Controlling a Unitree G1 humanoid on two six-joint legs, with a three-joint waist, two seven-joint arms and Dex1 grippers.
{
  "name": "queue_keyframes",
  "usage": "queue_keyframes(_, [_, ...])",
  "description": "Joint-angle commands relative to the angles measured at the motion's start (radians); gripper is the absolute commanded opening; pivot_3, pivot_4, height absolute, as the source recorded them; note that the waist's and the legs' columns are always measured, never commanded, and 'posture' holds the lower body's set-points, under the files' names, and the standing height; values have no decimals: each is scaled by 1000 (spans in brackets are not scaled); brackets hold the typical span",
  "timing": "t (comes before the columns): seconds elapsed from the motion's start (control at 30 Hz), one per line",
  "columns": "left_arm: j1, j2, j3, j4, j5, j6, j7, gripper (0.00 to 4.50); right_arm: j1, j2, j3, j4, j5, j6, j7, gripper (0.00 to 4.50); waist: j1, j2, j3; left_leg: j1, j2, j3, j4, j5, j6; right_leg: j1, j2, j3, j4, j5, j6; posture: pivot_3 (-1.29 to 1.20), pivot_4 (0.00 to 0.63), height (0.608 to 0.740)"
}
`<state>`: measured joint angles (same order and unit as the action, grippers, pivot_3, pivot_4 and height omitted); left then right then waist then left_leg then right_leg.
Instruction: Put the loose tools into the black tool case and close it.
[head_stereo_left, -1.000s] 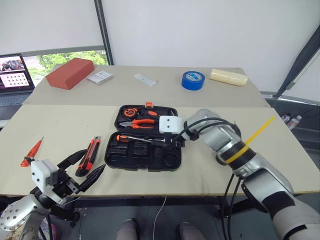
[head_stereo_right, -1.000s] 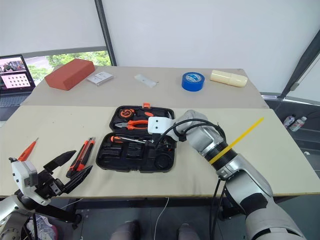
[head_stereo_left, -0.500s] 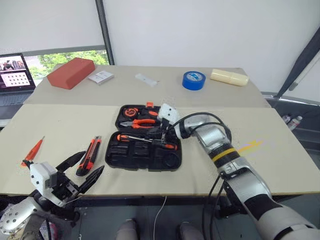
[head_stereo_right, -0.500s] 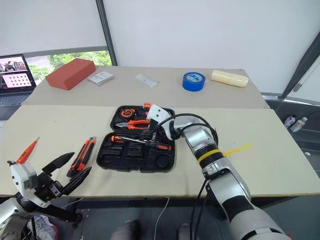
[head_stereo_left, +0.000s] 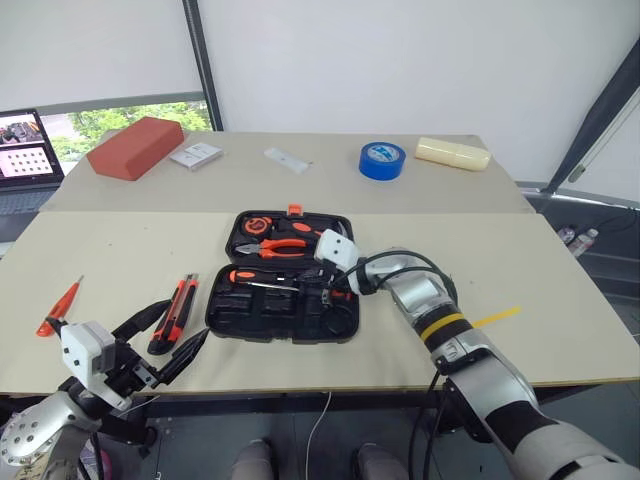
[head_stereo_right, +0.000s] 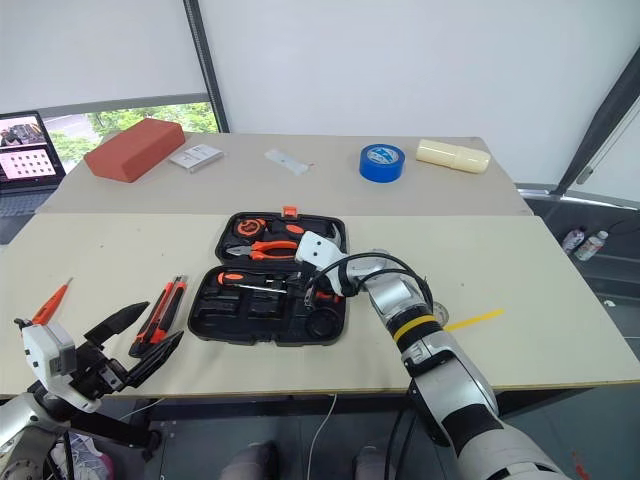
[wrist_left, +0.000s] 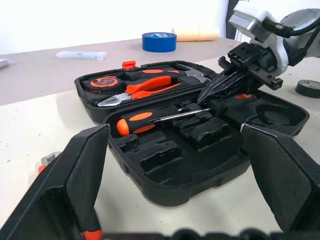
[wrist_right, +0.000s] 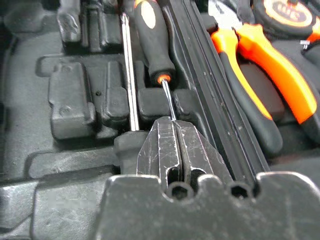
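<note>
The black tool case (head_stereo_left: 228, 312) lies open mid-table. Pliers (head_stereo_left: 282, 245) and a tape measure (head_stereo_left: 262, 225) sit in its far half. My right gripper (wrist_right: 170, 120) is shut, tips down in the near half. Its tips meet the shaft end of one orange-and-black screwdriver (wrist_left: 135, 123); whether they pinch it is unclear. A second screwdriver's steel shaft (wrist_right: 128, 75) lies alongside. My left gripper (head_stereo_left: 182, 328) stands open near the front edge, beside the utility knife (head_stereo_left: 177, 312). The small orange screwdriver (head_stereo_left: 62, 308) lies further left. The small dark tape roll (wrist_left: 307, 88) rests right of the case.
On the far table are a red block (head_stereo_left: 135, 147), a blue tape roll (head_stereo_left: 383, 159), a cream block (head_stereo_left: 452, 153) and two small white packets (head_stereo_left: 196, 154). A laptop (head_stereo_left: 25, 150) stands at far left. A yellow strip (head_stereo_left: 495, 318) lies right of my right arm.
My right gripper has sunk into the case's near half, turned, and shut its fingers. The left gripper has kept still and open.
</note>
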<state>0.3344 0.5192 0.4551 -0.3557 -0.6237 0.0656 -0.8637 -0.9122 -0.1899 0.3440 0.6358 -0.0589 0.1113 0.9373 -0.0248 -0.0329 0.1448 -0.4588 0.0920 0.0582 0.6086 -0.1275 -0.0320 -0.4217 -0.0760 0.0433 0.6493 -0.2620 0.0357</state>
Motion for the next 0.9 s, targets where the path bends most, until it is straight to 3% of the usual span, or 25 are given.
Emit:
queue_keyframes(0.03, [4,1,5,-15,5,-14,5,4500,-22,-4,-27,-20,-8,-46,-40,19,0,0,0,0,0,0,0,0,0,0,0,0,0,0,0,0,150,740])
queue_keyframes(0.2, [8,-2,4,-16,8,-14,6,4500,-21,-22,-74,-71,27,-56,-41,19,4,0,0,0,0,0,0,0,0,0,0,0,0,0,0,0,150,740])
queue_keyframes(0.33, [10,-3,2,-17,8,-13,7,4500,22,-12,-80,-169,70,45,-8,19,3,0,0,0,0,0,0,0,0,0,0,0,0,0,0,0,150,740])
queue_keyframes(0.9, [16,3,0,-23,15,-4,17,4500,135,-53,88,-153,-85,28,-1,19,5,-1,-2,4,0,0,0,-1,-1,1,0,0,-1,0,0,0,150,740])
